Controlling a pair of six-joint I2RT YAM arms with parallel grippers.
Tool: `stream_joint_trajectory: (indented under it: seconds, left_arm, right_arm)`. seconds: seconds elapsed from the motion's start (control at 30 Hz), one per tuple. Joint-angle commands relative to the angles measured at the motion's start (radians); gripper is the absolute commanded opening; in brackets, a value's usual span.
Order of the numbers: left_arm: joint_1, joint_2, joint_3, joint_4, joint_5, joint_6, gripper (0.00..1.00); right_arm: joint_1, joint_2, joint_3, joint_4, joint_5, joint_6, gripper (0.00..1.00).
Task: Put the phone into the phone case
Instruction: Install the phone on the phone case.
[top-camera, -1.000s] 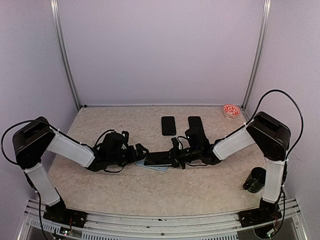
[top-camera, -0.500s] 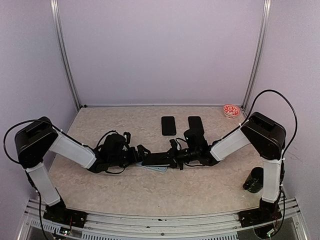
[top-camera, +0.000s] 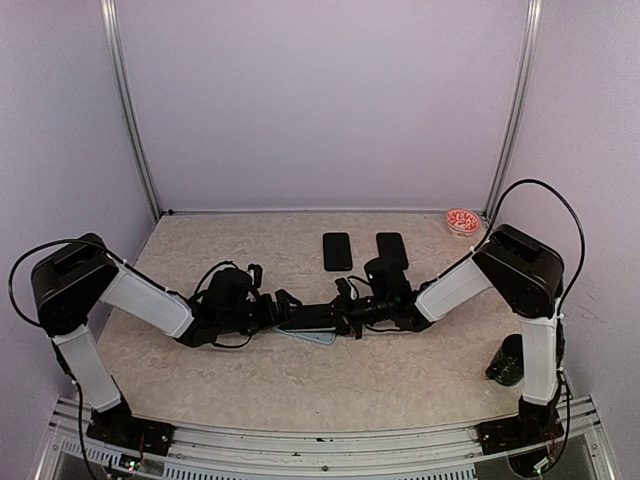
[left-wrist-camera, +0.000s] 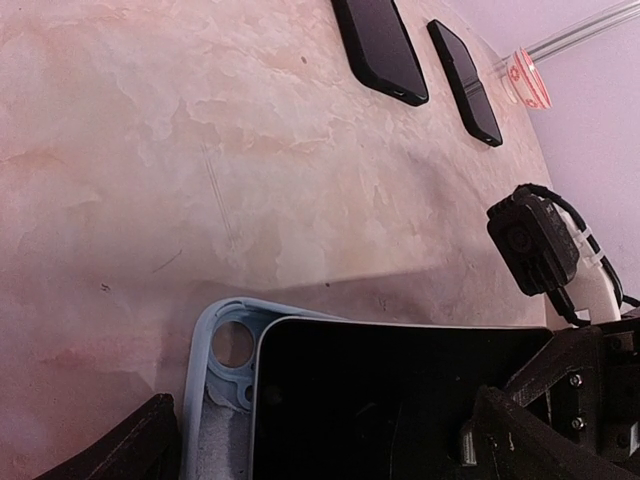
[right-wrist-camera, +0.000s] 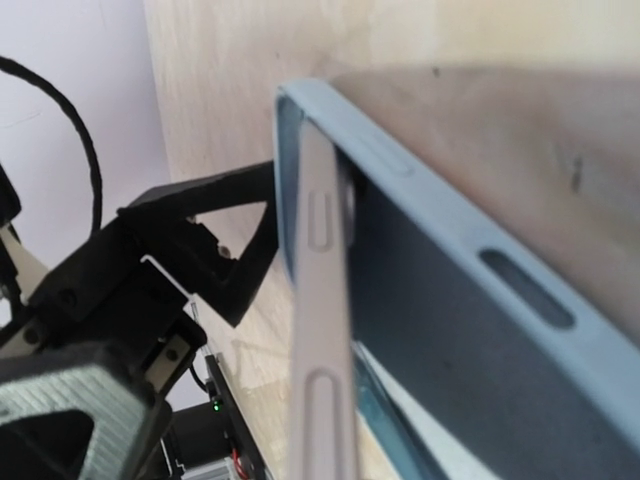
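The left gripper (top-camera: 284, 310) lies low over the table (top-camera: 200, 250), a beige top with a marbled, stone-like pattern. Its jaws are spread wide about the left end of the case (top-camera: 305, 334). In the left wrist view one dark finger (left-wrist-camera: 125, 450) sits just beside the case's rounded corner; whether it touches I cannot tell.

The case is pale blue and matte, with a raised rim, a round camera hole in the corner and a grainy, felt-like lining. The phone (top-camera: 318, 316) is partly inside it. It is a thin rectangle with a glossy black screen facing up and a smooth grey edge carrying slim buttons. In the right wrist view it sits tilted, its far end against the case's end wall while the rest rides above the lining. The long wall beside it shows an oblong button shape and an open oblong slot.

The right gripper (top-camera: 350, 313) is pressed together on the phone's right end.

Farther back, well apart from the case, two flat black rectangles with rounded corners lie side by side: the left rectangle (top-camera: 337, 251) and the right rectangle (top-camera: 390, 248). In the far right corner stands a small round dish (top-camera: 462, 221), red and white inside; what it holds is too small to tell. Near the right arm's base sits a dark rounded object (top-camera: 510, 360).
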Motion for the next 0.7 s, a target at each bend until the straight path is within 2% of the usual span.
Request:
stream_joint_trajectory:
  seconds: [0.0,0.67]
  left_arm:
    - [-0.02,0.025,-0.008,0.016,0.042,-0.017,0.99]
    - [-0.029,0.039,-0.012,0.053,0.07,-0.025,0.99]
  right_arm:
    - [0.007,0.043,0.033,0.061,-0.03,0.019,0.0]
    - [0.012,0.11,0.058,0.153,-0.055,0.07,0.0]
